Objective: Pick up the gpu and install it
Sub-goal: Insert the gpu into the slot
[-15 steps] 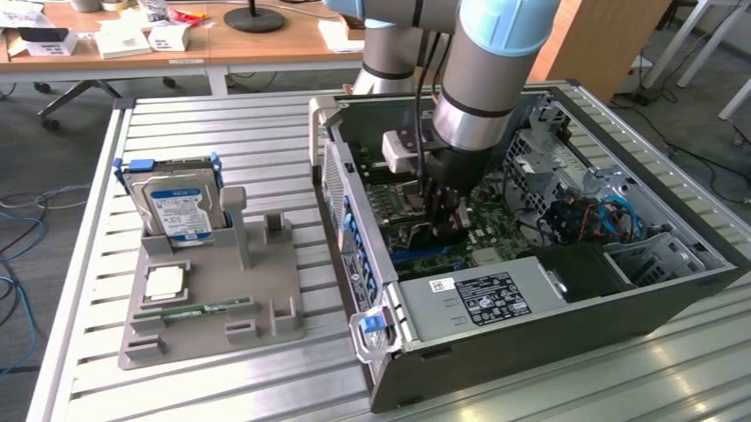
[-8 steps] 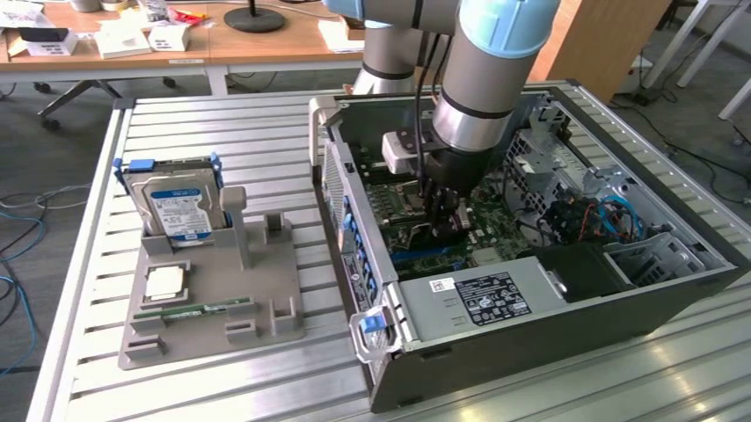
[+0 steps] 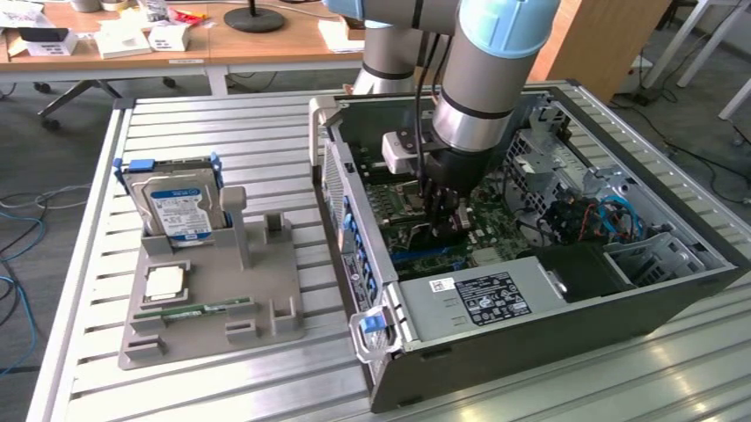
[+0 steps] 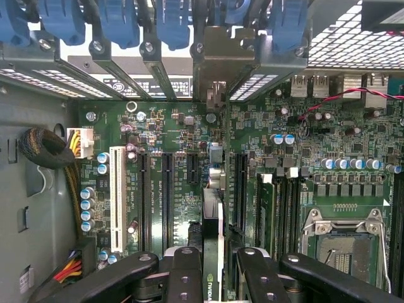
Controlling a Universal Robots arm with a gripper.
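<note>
Inside the open case, jaws grip the gpu.

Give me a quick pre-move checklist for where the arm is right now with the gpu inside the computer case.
1. Gpu in the end effector: ok, the card sits edge-on between the black fingers.
2. End effector inside the open computer case: ok, it hangs above the motherboard.
3. Card lined up with a slot: cannot tell; its edge runs parallel to the black expansion slots, but which one it is over is unclear.
4. Card seated: cannot tell; contact with the board is hidden.
5. Bracket end facing the rear bracket openings: ok.
6. Red and black cable away from the card: ok, it lies off to one side.
</note>
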